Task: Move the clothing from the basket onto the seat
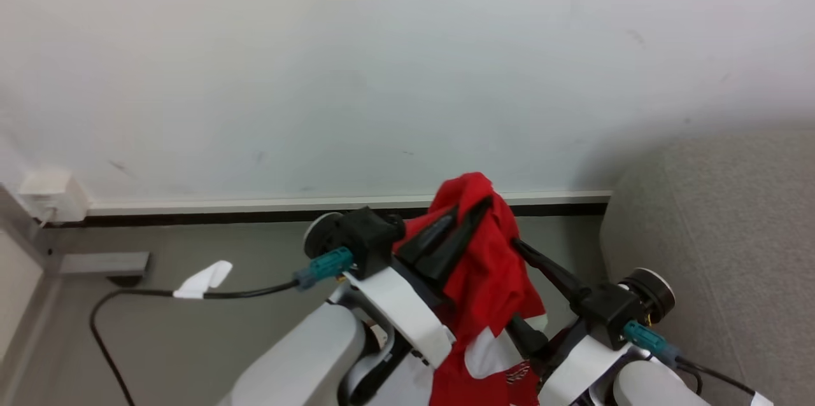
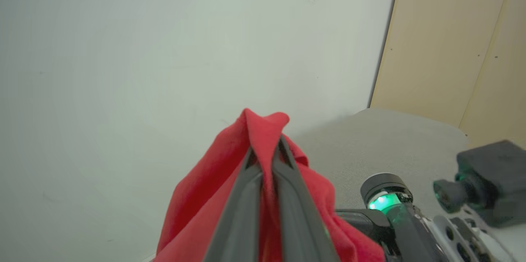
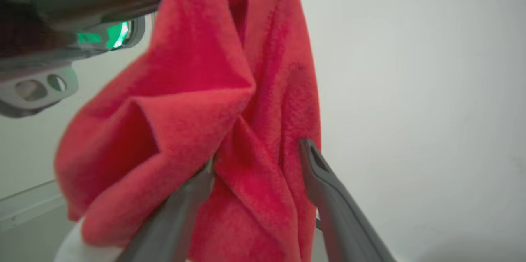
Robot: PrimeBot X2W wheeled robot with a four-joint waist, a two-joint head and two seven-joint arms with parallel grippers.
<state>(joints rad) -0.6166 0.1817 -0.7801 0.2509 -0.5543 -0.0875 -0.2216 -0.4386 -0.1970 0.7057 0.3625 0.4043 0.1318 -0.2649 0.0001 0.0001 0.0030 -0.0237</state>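
Hanging pinched in the left claw (image 2: 266, 151), the jersey (image 1: 493, 266) brushes the right claw (image 3: 259, 153) (fingers spread).

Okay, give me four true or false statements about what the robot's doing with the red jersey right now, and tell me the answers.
1. The left end effector is shut on the jersey. True.
2. The grey sofa is on the robot's right. True.
3. The jersey is lying on the sofa. False: it hangs in the air from the left end effector, clear of the sofa.
4. The right end effector is shut tight. False: its fingers are spread apart, with red cloth showing between them.
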